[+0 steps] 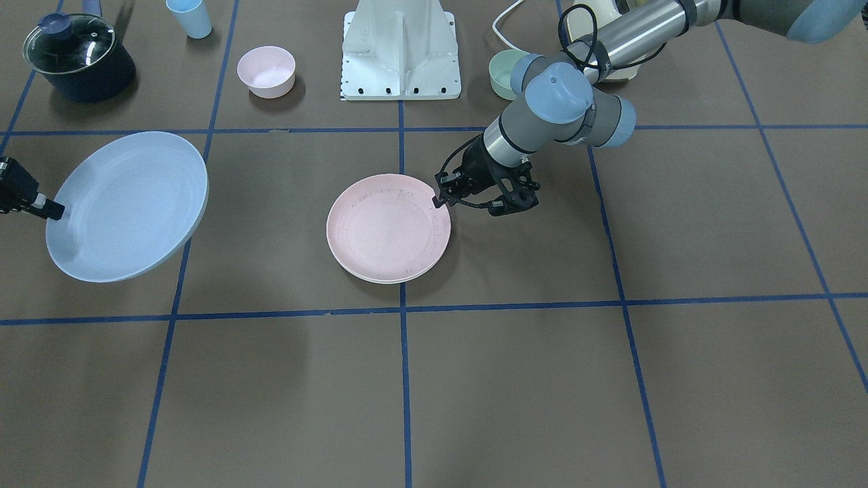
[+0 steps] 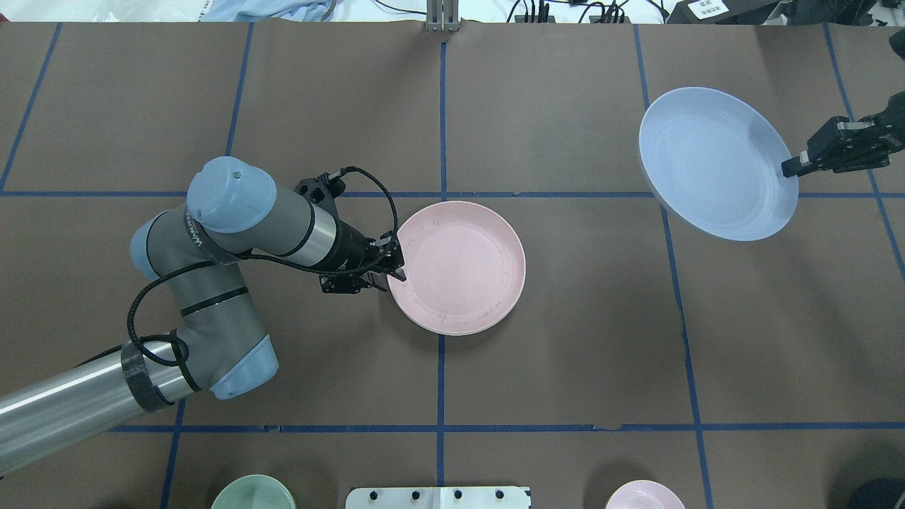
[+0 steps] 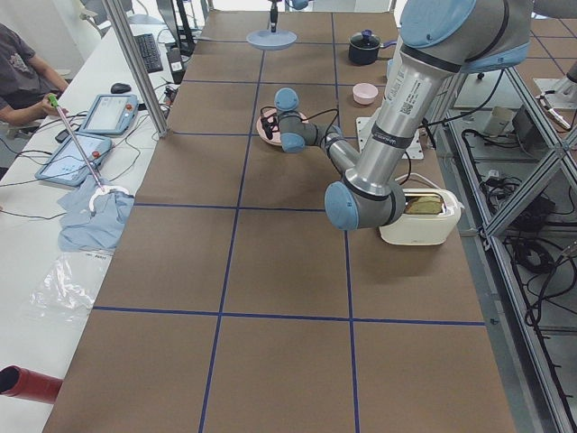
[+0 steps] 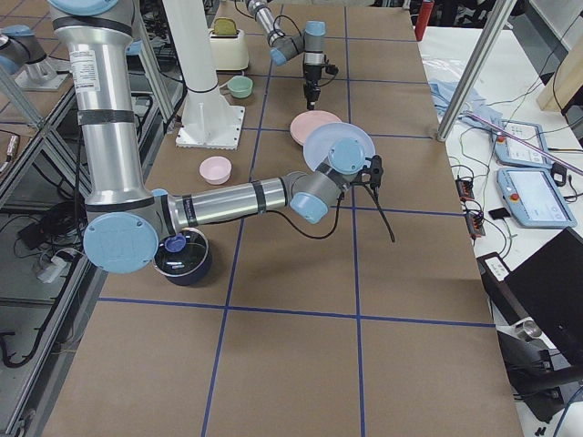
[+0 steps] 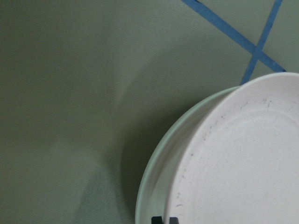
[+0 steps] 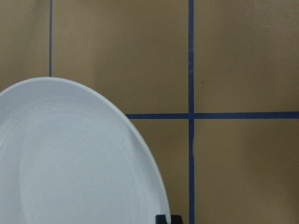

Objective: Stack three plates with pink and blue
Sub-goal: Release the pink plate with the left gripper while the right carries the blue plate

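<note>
Brown table mat (image 2: 565, 339) w/ blue tape grid; open mat on operator side of pink plate (image 2: 459, 265) and btwn it and blue plate (image 2: 714, 162). Pink plate sits mid-table, nested on another plate (image 5: 156, 186), of which only the rim shows. Left gripper (image 2: 394, 263) narrow, opening at pink plate's rim on its robot-left edge. Right gripper (image 2: 790, 168) clamped on blue plate's rim; that plate is lifted, tilted, well apart to robot-right of pink plate. Lettering on left arm (image 2: 233, 233) too small to read. Robot side of pink plate: base mount (image 1: 401, 51), pink bowl (image 1: 266, 71), green bowl (image 1: 505, 73), blue cup (image 1: 190, 17), lidded pot (image 1: 78, 57).
</note>
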Robot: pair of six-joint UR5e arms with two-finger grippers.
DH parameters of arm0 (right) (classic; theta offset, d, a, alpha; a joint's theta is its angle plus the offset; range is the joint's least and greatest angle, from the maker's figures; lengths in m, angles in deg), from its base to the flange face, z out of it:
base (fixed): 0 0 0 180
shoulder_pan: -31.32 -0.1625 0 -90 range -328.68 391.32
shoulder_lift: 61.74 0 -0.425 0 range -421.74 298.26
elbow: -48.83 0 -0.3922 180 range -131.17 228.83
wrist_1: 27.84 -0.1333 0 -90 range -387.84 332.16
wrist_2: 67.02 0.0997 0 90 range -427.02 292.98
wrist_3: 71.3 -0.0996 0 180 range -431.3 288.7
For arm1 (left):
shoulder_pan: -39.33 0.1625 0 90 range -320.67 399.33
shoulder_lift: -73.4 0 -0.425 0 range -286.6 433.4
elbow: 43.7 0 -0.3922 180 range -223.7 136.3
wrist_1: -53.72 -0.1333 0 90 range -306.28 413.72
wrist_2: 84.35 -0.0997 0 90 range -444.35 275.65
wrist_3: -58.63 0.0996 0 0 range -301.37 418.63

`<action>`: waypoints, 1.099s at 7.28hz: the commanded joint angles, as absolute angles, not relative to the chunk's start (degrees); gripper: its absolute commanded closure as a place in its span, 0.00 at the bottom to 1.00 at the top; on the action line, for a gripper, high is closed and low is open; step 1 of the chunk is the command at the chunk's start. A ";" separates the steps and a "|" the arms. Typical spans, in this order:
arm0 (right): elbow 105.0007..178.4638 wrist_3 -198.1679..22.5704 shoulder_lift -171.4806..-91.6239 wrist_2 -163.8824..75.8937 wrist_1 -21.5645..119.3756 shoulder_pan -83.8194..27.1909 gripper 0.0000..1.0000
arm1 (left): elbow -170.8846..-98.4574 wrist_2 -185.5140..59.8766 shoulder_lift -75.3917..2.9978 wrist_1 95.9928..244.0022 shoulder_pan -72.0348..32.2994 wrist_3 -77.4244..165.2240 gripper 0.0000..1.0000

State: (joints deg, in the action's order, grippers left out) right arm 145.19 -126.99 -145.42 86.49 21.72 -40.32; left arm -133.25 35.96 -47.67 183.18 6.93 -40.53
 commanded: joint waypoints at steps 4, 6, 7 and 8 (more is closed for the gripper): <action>145.33 -139.84 -137.69 74.79 21.82 -26.90 1.00 | -141.79 41.33 -38.93 182.31 -1.09 -30.08 0.00; 145.24 -141.07 -136.29 67.58 21.99 -19.78 1.00 | -142.66 42.20 -35.34 181.60 -5.13 -21.75 0.00; 145.24 -143.17 -134.97 64.67 21.99 -16.18 1.00 | -143.19 43.52 -34.28 180.90 -7.67 -18.57 0.00; 145.15 -143.63 -134.70 61.95 22.08 -12.75 1.00 | -143.45 44.31 -34.09 180.03 -9.00 -17.32 0.00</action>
State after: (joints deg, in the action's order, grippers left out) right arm 145.23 -142.43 -135.49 65.55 21.99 -17.13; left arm -143.00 43.19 -34.85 180.97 -6.86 -20.01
